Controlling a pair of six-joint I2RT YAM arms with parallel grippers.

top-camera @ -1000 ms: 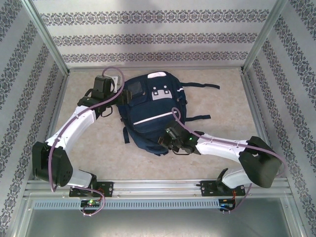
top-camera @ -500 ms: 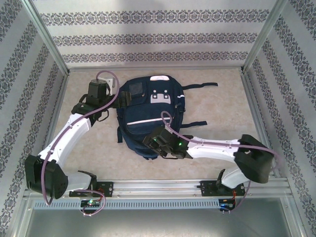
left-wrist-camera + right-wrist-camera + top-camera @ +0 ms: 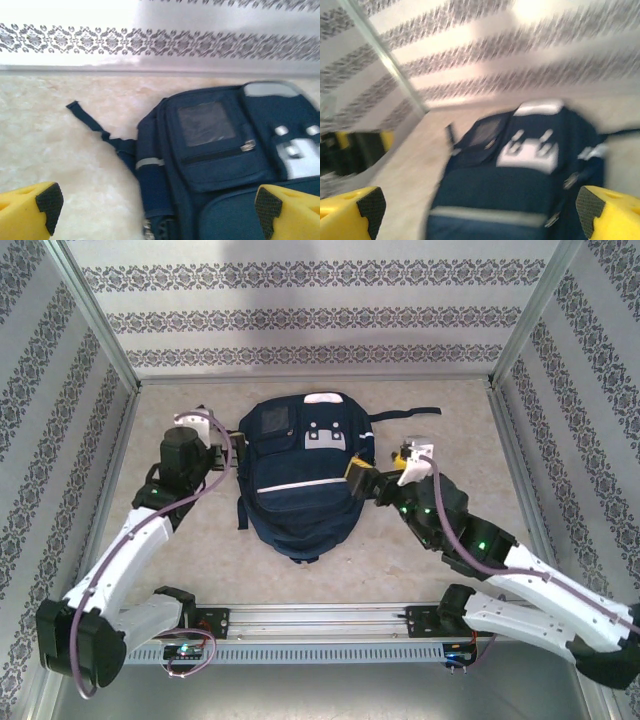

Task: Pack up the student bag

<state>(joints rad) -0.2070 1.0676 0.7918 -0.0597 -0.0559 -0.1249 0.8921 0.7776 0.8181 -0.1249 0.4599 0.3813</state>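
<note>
At the bottom of the overhead frame, the two white arms reach up from their rail on either side of the centre. The left tool is spread wide. Its yellow fingers with black pads sit in the lower corners of the left wrist view and hold nothing. The right tool is spread just as wide and is also empty, hovering at the bag's right flank.

Between them, in the middle of the overhead frame, the large navy blue fabric backpack lies flat on the pale marbled desk. Its front faces up and its top points to the far wall. A thin white stripe crosses its front pocket. Higher up are a clear window pocket with a metal zip pull and a grey-white buckle patch. A dark strap trails toward the upper right.

The backpack looks soft and floppy. It lies low and slack, so it is probably light and near empty. Pinched fabric would likely bunch and sag rather than lift as one piece. The grey top handle, a strap or a zip pull look like the firmest holds.

No brand or writing can be read. The window pocket looks blank, and the right wrist view is blurred.

Farthest off is the wall with bands of grey floral pattern.
</note>
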